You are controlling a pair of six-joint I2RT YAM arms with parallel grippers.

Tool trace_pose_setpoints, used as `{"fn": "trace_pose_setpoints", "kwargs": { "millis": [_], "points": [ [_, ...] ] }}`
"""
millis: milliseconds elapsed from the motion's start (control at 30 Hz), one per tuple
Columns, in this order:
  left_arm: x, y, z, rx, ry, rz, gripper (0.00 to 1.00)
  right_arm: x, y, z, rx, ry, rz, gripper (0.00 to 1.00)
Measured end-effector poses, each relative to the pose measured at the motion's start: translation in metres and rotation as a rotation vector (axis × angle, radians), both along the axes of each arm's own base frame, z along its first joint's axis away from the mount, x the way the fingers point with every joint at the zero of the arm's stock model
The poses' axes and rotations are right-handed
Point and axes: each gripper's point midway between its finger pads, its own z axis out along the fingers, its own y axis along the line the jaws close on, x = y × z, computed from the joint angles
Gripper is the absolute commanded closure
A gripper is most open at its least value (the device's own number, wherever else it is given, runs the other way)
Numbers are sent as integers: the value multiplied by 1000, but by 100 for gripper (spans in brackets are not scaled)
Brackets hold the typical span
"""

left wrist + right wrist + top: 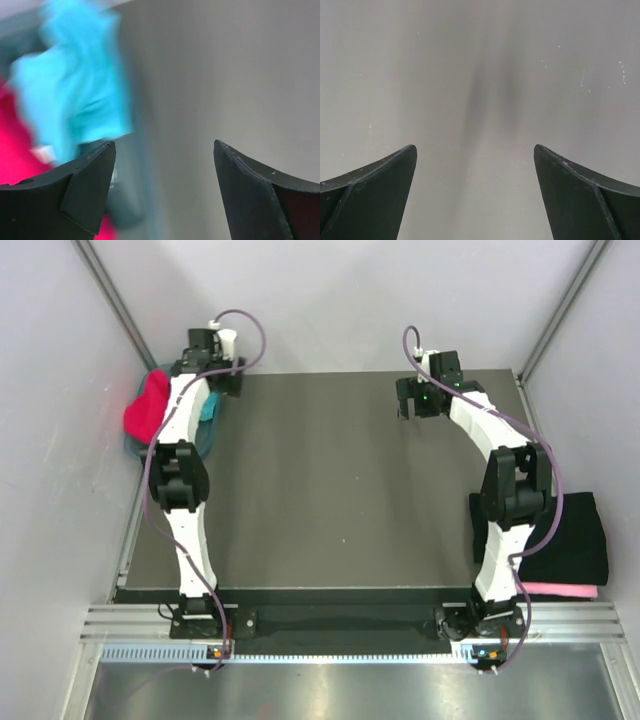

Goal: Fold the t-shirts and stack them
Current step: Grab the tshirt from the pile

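Observation:
A crimson red t-shirt and a bright turquoise t-shirt lie bunched at the table's far left corner. My left gripper hovers just beside them, open and empty. In the left wrist view the turquoise t-shirt and the red t-shirt show blurred at the left, outside the left gripper. A folded black t-shirt rests on a pink t-shirt at the table's near right corner. My right gripper is open over bare table at the far right, as the right gripper shows in its wrist view.
The dark table lies between the arms. A teal tub holds the red and turquoise shirts at the far left. White walls with metal posts close in on both sides and the back.

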Motion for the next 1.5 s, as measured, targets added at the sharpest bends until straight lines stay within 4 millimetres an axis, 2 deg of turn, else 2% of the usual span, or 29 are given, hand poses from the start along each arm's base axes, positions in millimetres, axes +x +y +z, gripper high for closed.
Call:
{"fn": "trace_pose_setpoints", "kwargs": {
  "millis": [33,167,233,333,467,600,867,967,1000,1067,1133,1167,1333,1500],
  "points": [
    [1,27,-3,12,3,49,18,0,1,0,3,-1,4,0],
    [5,99,-20,54,18,188,21,0,4,0,12,0,15,0],
    [4,123,-26,67,24,234,23,-1,7,0,13,2,23,0],
    [3,144,-32,83,31,268,25,-3,15,-1,19,5,46,0],
    [6,154,-38,90,31,278,29,-10,27,-6,17,18,90,0],
    [13,161,-47,94,28,283,37,-17,36,-12,12,38,123,0],
    [22,172,-79,103,49,293,45,-20,51,-20,-3,47,172,0],
    [22,173,-87,105,60,294,63,-22,55,-26,-12,56,185,0],
    [23,174,-87,109,60,296,75,-22,57,-27,-14,57,189,0],
    [24,176,-87,116,56,300,80,-23,59,-28,-17,58,195,0],
    [25,177,-85,120,49,303,95,-24,61,-27,-19,57,199,0],
    [25,178,-84,121,44,307,100,-24,62,-27,-19,56,200,0],
    [26,179,-82,134,38,314,100,-24,63,-27,-19,55,201,0],
    [27,172,-76,140,30,300,100,-23,63,-27,-18,52,201,0]
  ]
}}
